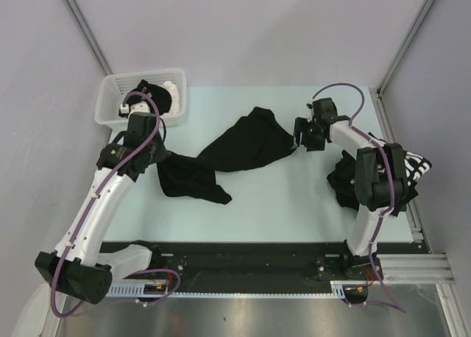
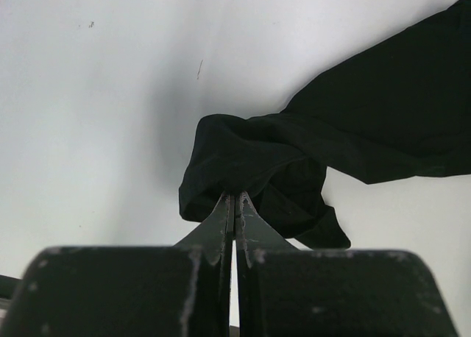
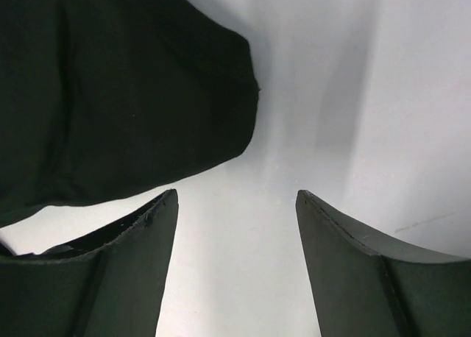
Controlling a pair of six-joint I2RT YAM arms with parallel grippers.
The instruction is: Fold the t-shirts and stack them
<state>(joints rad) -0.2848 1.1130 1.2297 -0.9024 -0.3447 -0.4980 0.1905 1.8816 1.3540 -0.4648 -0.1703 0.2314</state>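
Observation:
A black t-shirt (image 1: 246, 142) lies crumpled and stretched across the middle of the pale table. My left gripper (image 1: 160, 159) is shut on its bunched left end; in the left wrist view the shut fingertips (image 2: 235, 197) pinch a fold of the black t-shirt (image 2: 250, 160). My right gripper (image 1: 300, 137) stands open at the shirt's right end. In the right wrist view nothing lies between its fingers (image 3: 237, 195), and the t-shirt's edge (image 3: 110, 94) is just beyond its left fingertip. Another black t-shirt (image 1: 340, 179) is heaped at the right, partly hidden under the right arm.
A white slotted basket (image 1: 110, 105) with black and white cloth in it stands at the table's back left corner. White-striped fabric (image 1: 418, 164) hangs at the table's right edge. Grey walls close in the back and both sides.

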